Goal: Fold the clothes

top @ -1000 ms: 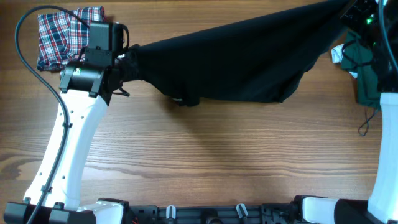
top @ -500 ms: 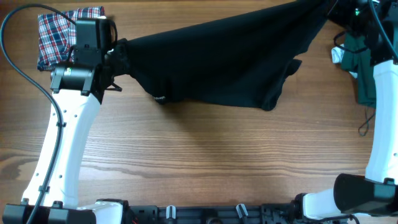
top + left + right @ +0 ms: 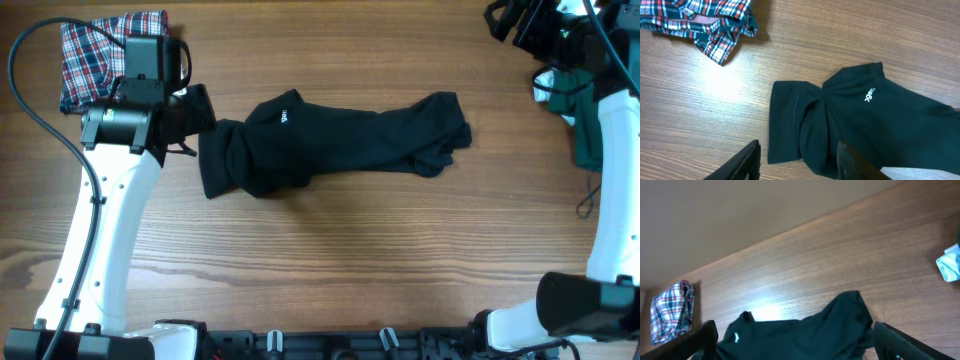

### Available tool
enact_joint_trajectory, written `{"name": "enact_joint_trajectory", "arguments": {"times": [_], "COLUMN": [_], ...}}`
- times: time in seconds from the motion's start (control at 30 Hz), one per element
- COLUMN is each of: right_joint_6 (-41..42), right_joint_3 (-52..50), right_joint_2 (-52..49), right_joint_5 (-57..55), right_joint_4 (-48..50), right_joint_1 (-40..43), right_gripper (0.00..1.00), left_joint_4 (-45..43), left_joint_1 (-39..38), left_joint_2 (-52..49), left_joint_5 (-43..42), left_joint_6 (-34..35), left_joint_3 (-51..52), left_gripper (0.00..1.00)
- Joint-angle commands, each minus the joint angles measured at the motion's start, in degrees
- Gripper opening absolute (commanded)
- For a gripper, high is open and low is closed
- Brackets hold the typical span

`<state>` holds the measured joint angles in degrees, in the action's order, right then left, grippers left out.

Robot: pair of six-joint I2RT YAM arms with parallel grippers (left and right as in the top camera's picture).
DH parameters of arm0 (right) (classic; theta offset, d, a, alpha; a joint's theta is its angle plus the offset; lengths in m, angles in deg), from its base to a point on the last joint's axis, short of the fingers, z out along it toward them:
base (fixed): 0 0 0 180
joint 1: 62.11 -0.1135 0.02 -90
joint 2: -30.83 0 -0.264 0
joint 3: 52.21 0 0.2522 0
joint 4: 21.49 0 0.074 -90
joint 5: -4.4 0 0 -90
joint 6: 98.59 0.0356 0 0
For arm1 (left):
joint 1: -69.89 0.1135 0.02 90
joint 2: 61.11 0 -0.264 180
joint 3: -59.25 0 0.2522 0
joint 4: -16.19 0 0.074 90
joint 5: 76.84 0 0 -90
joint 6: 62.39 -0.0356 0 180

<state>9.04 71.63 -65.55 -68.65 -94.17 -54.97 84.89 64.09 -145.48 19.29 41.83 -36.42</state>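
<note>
- A black shirt [image 3: 330,140] lies bunched in a long heap across the middle of the wooden bench [image 3: 350,260]. Its left end is folded into a flat flap, and a small white logo [image 3: 869,94] shows on top.
- The left gripper [image 3: 198,108] hovers at the shirt's left end. In the wrist view its fingers [image 3: 747,162] are about half open, one over bare wood and the other over black fabric, pinching nothing.
- The right gripper [image 3: 505,18] sits at the far right corner, well apart from the shirt, spread wide with nothing between its fingers.
- A red, white and blue plaid garment [image 3: 95,55] lies crumpled in the far left corner.
- A dark green garment [image 3: 590,130] lies at the right edge beside the right arm.
</note>
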Motion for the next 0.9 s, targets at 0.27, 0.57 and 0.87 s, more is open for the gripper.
{"name": "enact_joint_trajectory", "arguments": {"times": [0.27, 0.57, 0.87], "right_joint_6": [-3.54, -5.62, -5.60], "right_joint_3": [-0.48, -17.42, -36.65], "right_joint_2": [-2.36, -2.47, -2.47], "right_joint_5": [-5.05, -4.15, 3.96], "right_joint_4": [-15.32, -13.27, 4.07], "right_joint_1": [0.35, 0.33, -0.63], "right_gripper": [1.00, 1.00, 1.00], "left_joint_4": [10.51, 16.33, 12.76], "left_joint_1": [0.57, 0.42, 0.42], "left_joint_2": [0.09, -5.53, -7.37], "left_joint_5": [-3.28, -9.73, -11.47], "left_joint_6": [5.88, 7.98, 9.01], "left_joint_3": [-0.66, 7.50, 13.49], "left_gripper": [0.51, 0.43, 0.62]}}
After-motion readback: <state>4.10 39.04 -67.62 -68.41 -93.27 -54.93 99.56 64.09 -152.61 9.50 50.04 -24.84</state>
